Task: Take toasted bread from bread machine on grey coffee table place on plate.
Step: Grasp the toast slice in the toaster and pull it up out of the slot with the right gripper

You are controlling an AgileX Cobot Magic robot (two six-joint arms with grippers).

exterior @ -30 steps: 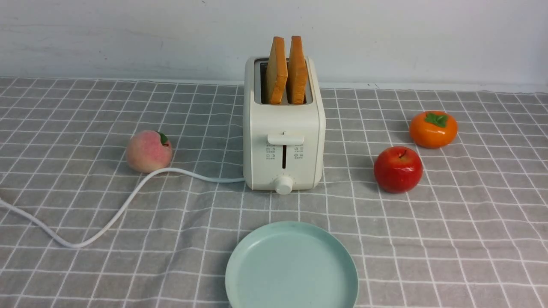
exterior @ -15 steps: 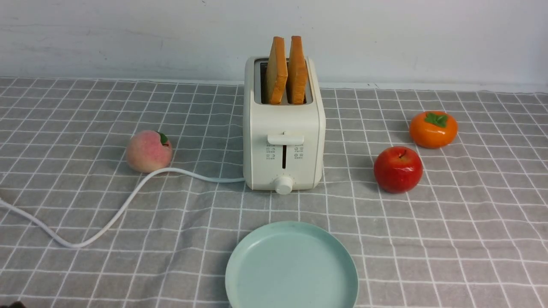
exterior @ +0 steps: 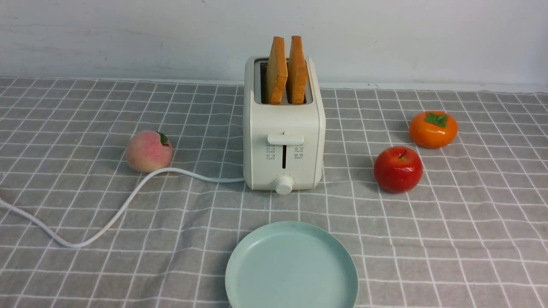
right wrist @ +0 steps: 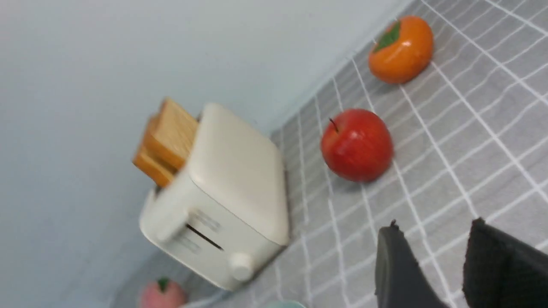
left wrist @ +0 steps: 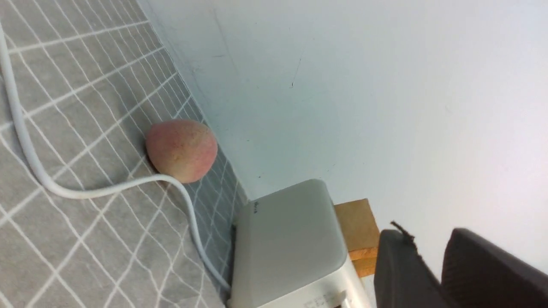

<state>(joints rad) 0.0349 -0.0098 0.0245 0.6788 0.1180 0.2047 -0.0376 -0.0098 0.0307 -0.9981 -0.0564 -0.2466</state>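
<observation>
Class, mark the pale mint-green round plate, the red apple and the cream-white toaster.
Pale mint-green round plate [exterior: 291,269], front view, bare middle.
Red apple [exterior: 398,170], front view, its middle.
Cream-white toaster [exterior: 283,124], front view, front panel.

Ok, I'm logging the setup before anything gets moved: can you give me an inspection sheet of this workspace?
Surface: grey cloth with white grid lines, slightly creased.
Job's things: two golden toast slices upright in the cream-white two-slot toaster; round mint-green plate in front of it, bare.
Clutter: pink peach left of the toaster; red apple and orange persimmon to its right.
Grippers: left gripper and right gripper open, both empty.
Cables: white cord runs from the toaster, past the peach, off the left edge.
Surroundings: plain white wall behind.
</observation>
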